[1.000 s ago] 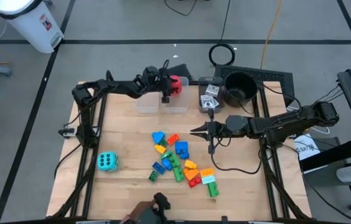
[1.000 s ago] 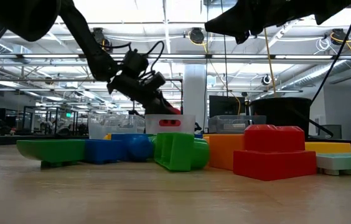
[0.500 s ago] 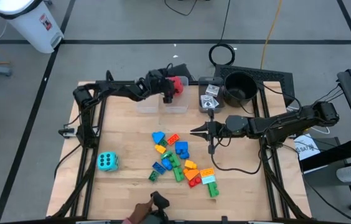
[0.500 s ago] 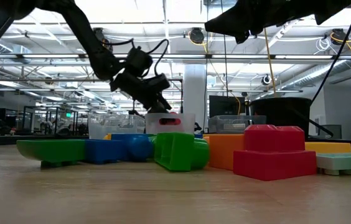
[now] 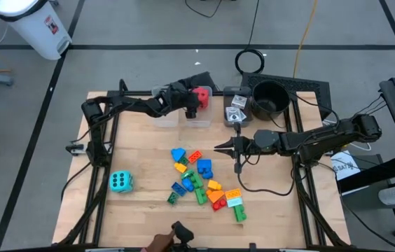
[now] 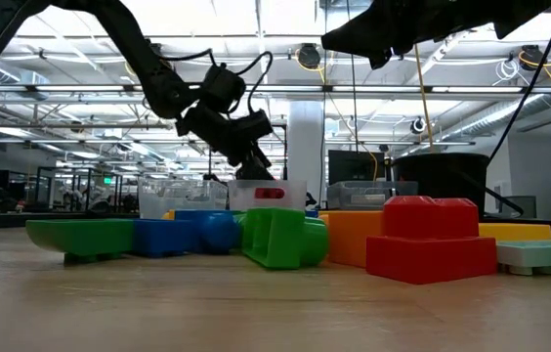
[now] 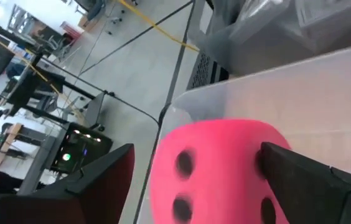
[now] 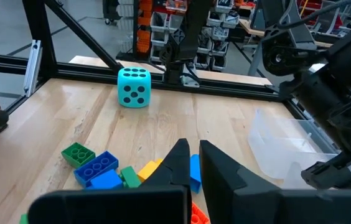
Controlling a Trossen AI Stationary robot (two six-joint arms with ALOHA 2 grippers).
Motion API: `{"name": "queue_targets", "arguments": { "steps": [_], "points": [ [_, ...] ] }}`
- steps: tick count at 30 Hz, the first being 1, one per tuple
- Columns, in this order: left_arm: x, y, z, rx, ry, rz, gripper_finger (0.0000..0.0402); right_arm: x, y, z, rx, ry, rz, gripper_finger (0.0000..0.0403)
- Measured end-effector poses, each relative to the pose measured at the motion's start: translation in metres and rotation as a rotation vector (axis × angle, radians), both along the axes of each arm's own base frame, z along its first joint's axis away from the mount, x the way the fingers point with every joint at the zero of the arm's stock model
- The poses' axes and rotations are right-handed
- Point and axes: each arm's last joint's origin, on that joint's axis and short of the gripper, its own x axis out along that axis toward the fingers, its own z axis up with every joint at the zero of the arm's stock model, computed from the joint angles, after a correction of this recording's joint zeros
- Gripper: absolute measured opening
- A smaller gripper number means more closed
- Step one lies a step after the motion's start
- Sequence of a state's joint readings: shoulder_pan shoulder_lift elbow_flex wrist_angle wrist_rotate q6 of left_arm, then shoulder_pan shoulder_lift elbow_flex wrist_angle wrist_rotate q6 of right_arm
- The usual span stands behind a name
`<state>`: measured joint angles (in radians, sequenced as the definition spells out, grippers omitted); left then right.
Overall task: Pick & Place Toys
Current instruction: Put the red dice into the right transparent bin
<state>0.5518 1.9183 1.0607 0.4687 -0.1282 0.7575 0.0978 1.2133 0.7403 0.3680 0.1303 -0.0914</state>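
One red die [image 5: 200, 94] (black-dotted) sits inside a clear bin [image 5: 199, 115].

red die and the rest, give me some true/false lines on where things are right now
1. The red die sits in a clear bin. True.
2. The left gripper has its jaws clamped on the red die. False: the jaws stand open either side of it.
3. The teal die lies in a bin. False: it is on the table, left of the bricks.
4. The right gripper is shut, holding nothing. True.
5. The pot stands among the bricks. False: it is at the far right corner.
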Motion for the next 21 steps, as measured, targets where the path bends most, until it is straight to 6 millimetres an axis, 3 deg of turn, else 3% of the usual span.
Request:
{"name": "queue_targets", "arguments": {
  "steps": [7, 16, 21],
  "points": [
    [-0.003, -0.001, 0.011, -0.029, -0.032, -0.022, 0.0340, 0.000, 0.000, -0.001, 0.000, 0.006, 0.000, 0.0008],
    [-0.018, -0.006, 0.058, -0.133, -0.230, 0.041, 0.0340, 0.000, 0.000, -0.001, 0.000, 0.007, 0.000, 0.0007],
    [-0.014, -0.022, 0.054, -0.197, -0.160, -0.016, 0.0325, 0.000, 0.000, -0.001, 0.000, 0.007, 0.000, 0.0008]
  ]
}}
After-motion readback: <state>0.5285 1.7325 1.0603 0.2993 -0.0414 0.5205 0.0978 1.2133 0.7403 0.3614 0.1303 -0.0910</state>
